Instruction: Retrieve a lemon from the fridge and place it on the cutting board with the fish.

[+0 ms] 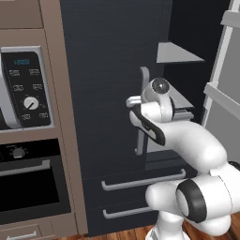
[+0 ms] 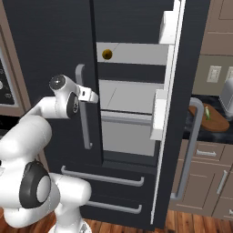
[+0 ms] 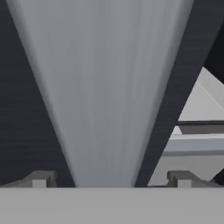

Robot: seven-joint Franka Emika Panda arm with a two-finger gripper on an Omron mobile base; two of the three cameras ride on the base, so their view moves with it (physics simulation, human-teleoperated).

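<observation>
Fridge (image 1: 108, 70) fills the middle of the left base view, its left door shut and its right door swung wide at three o'clock, baring grey shelves (image 1: 178, 54). At the left door's grey bar handle (image 1: 143, 112) sits the end effector (image 1: 133, 101), just above the bar's middle. At nine o'clock stands the brown oven and microwave column (image 1: 28, 93).

From the right base view the same end effector points toward three o'clock at the handle a little above its middle, touching it or nearly so; I cannot tell which. On the upper shelf, at twelve o'clock from the hand, lies the lemon (image 2: 107, 54), small and yellowish in shadow, close behind the left door's edge. The open right door (image 2: 182, 113) stands at three o'clock, and beyond it, on the dark bench (image 2: 205, 132), the cutting board (image 2: 215, 123) carries the slim green fish (image 2: 207, 112).

Looking along the hand, the grey bar runs from six o'clock up to twelve, broad and close, passing between the two dark fingertips (image 3: 40, 178), which stand wide apart on either side of it and hold nothing. Shelves show at three o'clock.

Judging by this, the step in hand is opening the fridge, with the lemon not yet fetched. Next the jaws would need to close on the bar and pull the left door outward, or else the arm must leave the handle and go round the door edge up to the upper shelf
</observation>
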